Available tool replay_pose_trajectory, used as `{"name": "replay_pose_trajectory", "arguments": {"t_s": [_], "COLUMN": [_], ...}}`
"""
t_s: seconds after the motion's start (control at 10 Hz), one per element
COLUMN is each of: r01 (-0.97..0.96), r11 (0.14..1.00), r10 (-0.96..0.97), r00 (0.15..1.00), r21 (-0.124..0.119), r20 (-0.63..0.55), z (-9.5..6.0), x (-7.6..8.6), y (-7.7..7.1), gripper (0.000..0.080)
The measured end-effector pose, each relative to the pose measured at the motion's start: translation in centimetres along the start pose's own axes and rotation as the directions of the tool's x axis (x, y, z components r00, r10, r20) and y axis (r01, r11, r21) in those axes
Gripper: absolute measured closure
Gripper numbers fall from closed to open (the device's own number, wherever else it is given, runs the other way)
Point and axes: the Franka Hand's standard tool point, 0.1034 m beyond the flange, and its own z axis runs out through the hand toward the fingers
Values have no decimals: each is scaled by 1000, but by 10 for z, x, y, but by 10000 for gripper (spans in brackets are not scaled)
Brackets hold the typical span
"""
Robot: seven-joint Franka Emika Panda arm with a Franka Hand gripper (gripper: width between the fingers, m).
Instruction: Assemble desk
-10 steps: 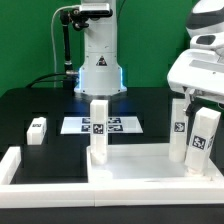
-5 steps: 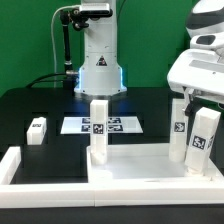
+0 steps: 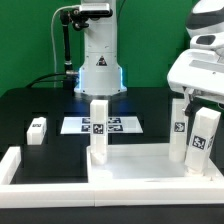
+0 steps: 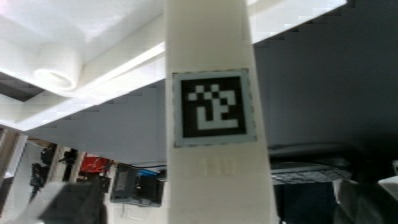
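The white tabletop panel [image 3: 140, 165] lies at the front of the exterior view. Three white leg blocks stand upright on it: one at the left [image 3: 99, 130], one at the right [image 3: 178, 128], and a tagged one furthest right [image 3: 203, 140]. A fourth leg [image 3: 38, 130] lies on the black table at the left. My gripper [image 3: 200, 104] hangs just above the furthest-right leg. In the wrist view that leg [image 4: 215, 100] runs between my fingers [image 4: 71, 200]. The gripper [image 4: 217, 208] stands open, with gaps on both sides of the leg.
The marker board [image 3: 100, 125] lies flat behind the tabletop. A long low white border wall [image 3: 25, 175] runs along the front left. The robot base [image 3: 98, 70] stands at the back, and the black table has a far edge behind it.
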Motion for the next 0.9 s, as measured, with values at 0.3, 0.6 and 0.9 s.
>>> {"name": "replay_pose_trajectory", "arguments": {"t_s": [0.3, 0.6, 0.9], "r01": [10, 11, -59], "r11": [999, 998, 996], "r10": [-11, -17, 36], "r00": [999, 995, 948], "r21": [35, 59, 64], "r20": [47, 93, 317], "z": [-12, -11, -18], "x": [19, 55, 86], "y": [-1, 10, 23], "gripper": [150, 150, 150]}}
